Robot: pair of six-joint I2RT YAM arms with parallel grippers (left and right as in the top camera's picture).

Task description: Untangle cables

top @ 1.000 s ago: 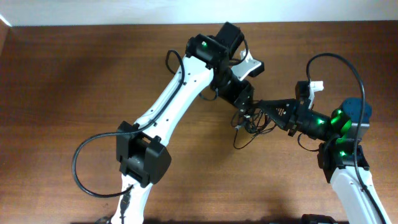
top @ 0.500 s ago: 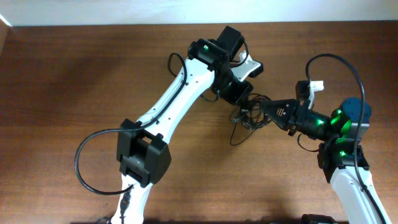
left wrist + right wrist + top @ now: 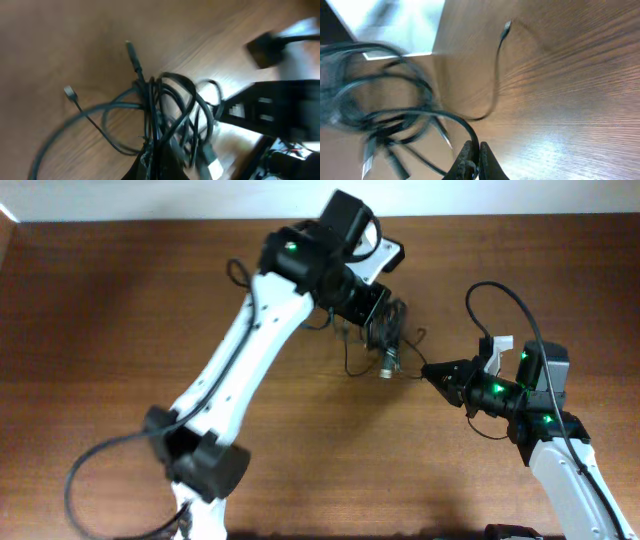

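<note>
Right wrist and overhead show right end effector (image 3: 473, 150) nipping strand of cables (image 3: 400, 120).

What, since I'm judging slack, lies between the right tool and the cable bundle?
Two thin cable strands run from the right tool to the bundle, over bare table; the right wrist view shows them.

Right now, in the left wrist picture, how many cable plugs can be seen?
3: a long plug at the top, a small plug at the left, a silver plug at the bottom right. The tangle may hide more.
</note>
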